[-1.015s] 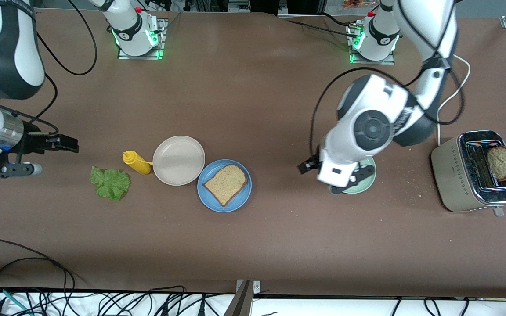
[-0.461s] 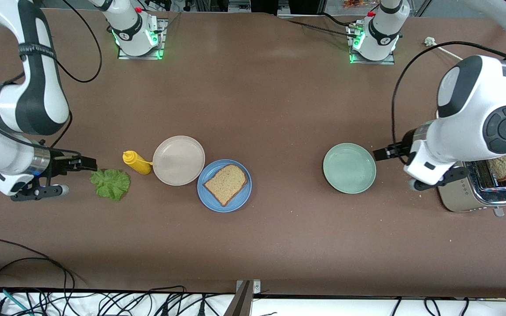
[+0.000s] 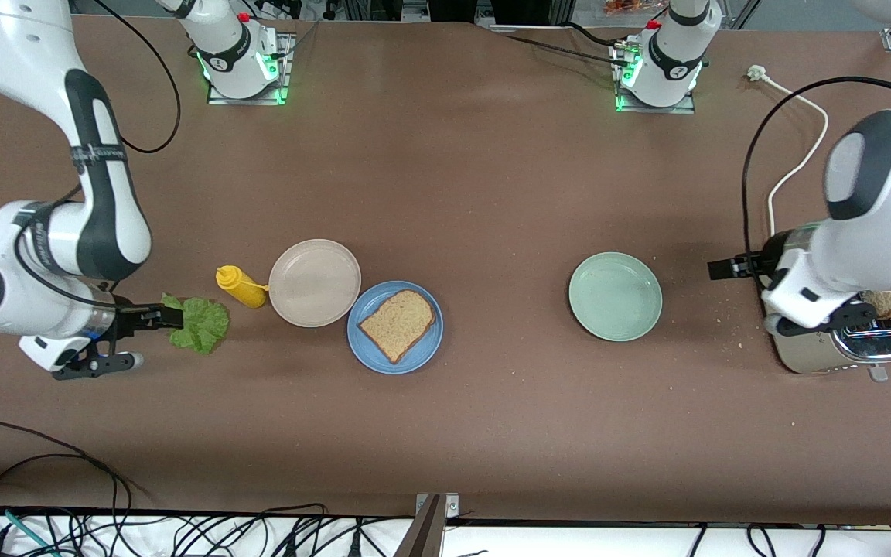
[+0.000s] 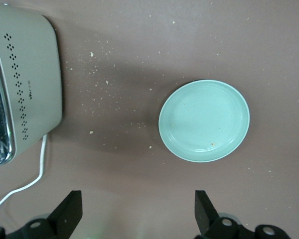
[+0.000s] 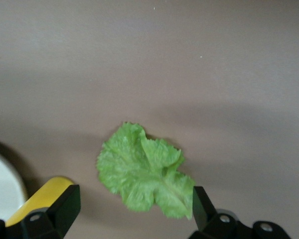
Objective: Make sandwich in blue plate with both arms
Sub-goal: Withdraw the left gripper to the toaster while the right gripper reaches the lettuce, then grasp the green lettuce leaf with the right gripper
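The blue plate (image 3: 424, 350) holds one brown bread slice (image 3: 397, 325). A green lettuce leaf (image 3: 199, 325) lies on the table toward the right arm's end; it also shows in the right wrist view (image 5: 142, 172). My right gripper (image 3: 169, 316) is open and empty, well above the table by the leaf's edge (image 5: 134, 211). A second bread slice (image 3: 888, 302) stands in the toaster (image 3: 809, 352), mostly hidden by the left arm. My left gripper (image 3: 725, 268) is open and empty, above the table between the toaster and the mint-green plate (image 4: 137, 214).
A yellow mustard bottle (image 3: 240, 286) and a beige plate (image 3: 315, 282) lie between the lettuce and the blue plate. A mint-green plate (image 3: 615, 296) sits beside the toaster and shows in the left wrist view (image 4: 204, 120). The toaster's white cord (image 3: 793, 162) runs toward the left arm's base.
The right gripper has moved in from the table's end to the lettuce leaf's edge. The left arm has swung from over the mint-green plate to beside the toaster.
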